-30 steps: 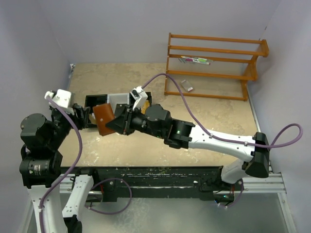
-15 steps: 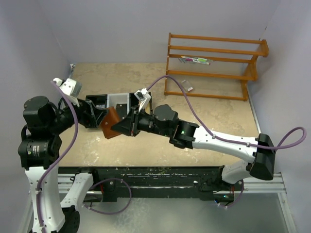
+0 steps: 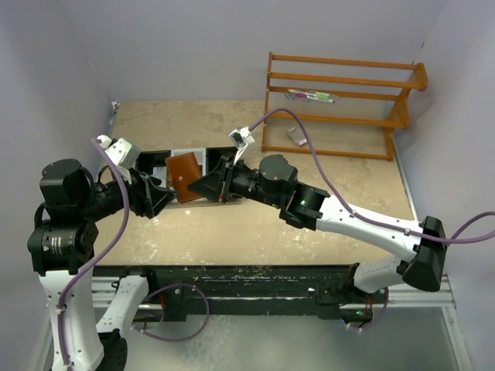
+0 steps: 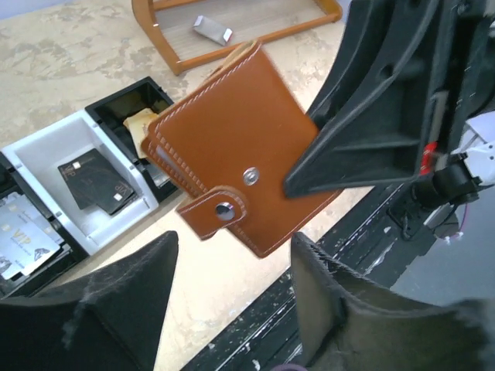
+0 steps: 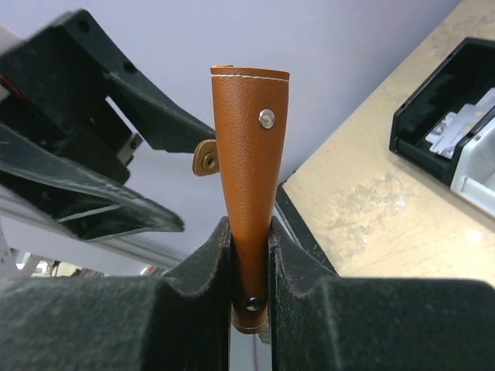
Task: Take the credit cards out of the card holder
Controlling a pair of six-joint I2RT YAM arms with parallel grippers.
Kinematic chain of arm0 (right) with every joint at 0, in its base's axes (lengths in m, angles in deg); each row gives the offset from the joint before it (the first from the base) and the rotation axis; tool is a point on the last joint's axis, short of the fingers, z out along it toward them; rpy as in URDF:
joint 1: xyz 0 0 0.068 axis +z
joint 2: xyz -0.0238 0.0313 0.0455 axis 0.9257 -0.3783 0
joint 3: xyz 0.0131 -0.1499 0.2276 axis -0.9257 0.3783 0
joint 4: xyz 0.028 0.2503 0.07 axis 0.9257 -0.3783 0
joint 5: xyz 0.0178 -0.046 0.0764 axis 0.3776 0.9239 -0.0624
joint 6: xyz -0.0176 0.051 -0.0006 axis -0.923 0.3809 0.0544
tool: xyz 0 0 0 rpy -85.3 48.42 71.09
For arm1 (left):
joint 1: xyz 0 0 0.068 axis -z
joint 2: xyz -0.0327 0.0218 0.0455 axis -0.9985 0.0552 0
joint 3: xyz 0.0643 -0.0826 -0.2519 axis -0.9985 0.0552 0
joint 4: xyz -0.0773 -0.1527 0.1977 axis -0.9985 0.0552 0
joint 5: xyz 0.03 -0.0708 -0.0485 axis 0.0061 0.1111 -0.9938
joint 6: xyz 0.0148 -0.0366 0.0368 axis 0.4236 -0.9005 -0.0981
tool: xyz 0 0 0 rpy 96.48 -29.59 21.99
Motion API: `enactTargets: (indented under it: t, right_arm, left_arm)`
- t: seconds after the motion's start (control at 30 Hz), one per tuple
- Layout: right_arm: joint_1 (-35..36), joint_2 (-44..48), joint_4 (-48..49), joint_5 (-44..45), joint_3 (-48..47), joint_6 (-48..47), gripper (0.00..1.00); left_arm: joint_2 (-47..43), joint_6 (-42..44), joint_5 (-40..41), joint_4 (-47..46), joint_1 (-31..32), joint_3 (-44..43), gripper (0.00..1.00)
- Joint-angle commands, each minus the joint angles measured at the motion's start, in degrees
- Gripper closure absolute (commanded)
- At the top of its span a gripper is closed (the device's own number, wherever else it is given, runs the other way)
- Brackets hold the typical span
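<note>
One brown leather card holder (image 3: 184, 176) with pale stitching is in your grip: your right gripper (image 5: 249, 232) pinches one long side, both pads tight on the leather. You have it raised off the table, over the black-and-white tray (image 4: 54, 143). Its length runs across the jaws, its width reaching toward your left gripper (image 3: 157, 199), which stands wide just beside it. The snap tab sticks out loose.

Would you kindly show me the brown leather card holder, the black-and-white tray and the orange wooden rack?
brown leather card holder (image 4: 240, 154): left wrist view, front face.
black-and-white tray (image 4: 46, 135): left wrist view, white rim.
orange wooden rack (image 3: 348, 62): top external view, top rail.
</note>
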Motion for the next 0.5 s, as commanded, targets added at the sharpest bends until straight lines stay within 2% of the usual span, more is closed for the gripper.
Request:
enactTargets:
  t: [0.0, 0.13, 0.37, 0.47]
  right_arm:
    - [-0.2, 3.4, 4.4, -2.1, -2.0, -1.8, 1.00]
    - [-0.2, 3.8, 6.6, -4.8, -1.0, -1.6, 1.00]
    - [-0.3, 4.6, 7.4, -5.5, 0.3, -1.1, 1.00]
    - [-0.3, 4.8, 8.0, -5.7, 0.9, -0.6, 1.00]
  left_arm:
    - [-0.1, 3.2, 2.2, 0.4, -0.3, 0.1, 0.44]
    - [0.1, 1.8, 7.6, -2.6, -0.3, 0.1, 0.57]
    - [-0.4, -2.2, 11.2, -6.0, -0.3, 0.1, 0.66]
    - [-1.2, -3.4, 12.1, -6.8, -0.3, 0.4, 0.66]
